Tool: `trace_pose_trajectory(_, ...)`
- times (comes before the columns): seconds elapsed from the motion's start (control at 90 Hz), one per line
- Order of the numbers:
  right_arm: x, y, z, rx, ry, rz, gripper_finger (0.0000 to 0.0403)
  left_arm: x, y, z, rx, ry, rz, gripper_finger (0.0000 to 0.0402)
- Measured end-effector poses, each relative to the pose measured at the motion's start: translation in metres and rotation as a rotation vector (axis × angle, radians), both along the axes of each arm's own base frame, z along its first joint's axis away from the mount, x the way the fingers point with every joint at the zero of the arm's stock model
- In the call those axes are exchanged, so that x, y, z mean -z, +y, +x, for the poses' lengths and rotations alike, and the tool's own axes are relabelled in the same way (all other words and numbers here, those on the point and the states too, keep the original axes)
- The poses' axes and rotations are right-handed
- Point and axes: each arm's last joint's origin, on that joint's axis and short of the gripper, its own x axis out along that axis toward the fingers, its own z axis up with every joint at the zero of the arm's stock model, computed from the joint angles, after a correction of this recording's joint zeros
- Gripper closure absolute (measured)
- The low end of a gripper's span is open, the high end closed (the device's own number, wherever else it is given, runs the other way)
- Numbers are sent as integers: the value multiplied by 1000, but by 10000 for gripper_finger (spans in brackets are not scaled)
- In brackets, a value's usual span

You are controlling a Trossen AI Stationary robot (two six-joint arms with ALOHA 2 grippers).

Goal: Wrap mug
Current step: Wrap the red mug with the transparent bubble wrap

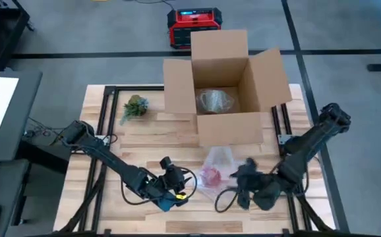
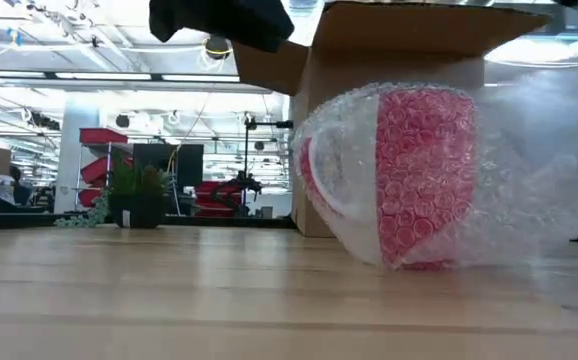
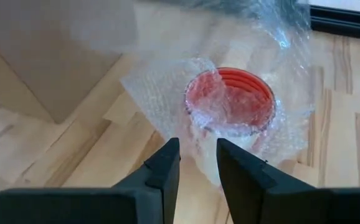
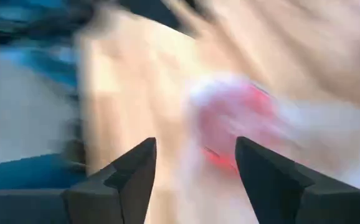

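Wooden slats of the table [image 1: 144,131] carry a red mug [image 2: 424,175] standing upright, loosely swathed in bubble wrap [image 3: 161,93], loose ends untucked, so wrapping looks partly done. Behind it, the open cardboard box [image 1: 233,128] holds another wrapped bundle [image 1: 215,100]. Left gripper [image 3: 197,163] nearly closed, empty; right gripper [image 4: 195,163] spread, empty, both beside the mug.

Light falls evenly from overhead, and the ceiling lamps [image 2: 109,75] glow bright in the low view, washing out its upper right corner. The surface [image 1: 157,135] is well lit with only soft shadows, while the bubble wrap [image 3: 242,112] catches small glints. The right wrist view is heavily smeared by motion blur; the left wrist view is soft at its upper edge.
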Motion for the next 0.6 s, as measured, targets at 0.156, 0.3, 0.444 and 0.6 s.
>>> trace_pose_trajectory(0.156, 34, -20, -32, 357, 182, -52, 211, 0, 0, 0, -3, -2, -5, 315)
trace_pose_trajectory(0.3, 76, -39, -55, 552, 365, -53, 209, 0, 0, 0, 3, 2, -13, 315)
trace_pose_trajectory(0.444, 109, -53, -66, 610, 435, 11, 181, 0, 0, 0, 7, 4, -16, 315)
trace_pose_trajectory(0.6, 133, -67, -72, 671, 456, 75, 148, 1, 0, 0, 7, 8, -15, 315)
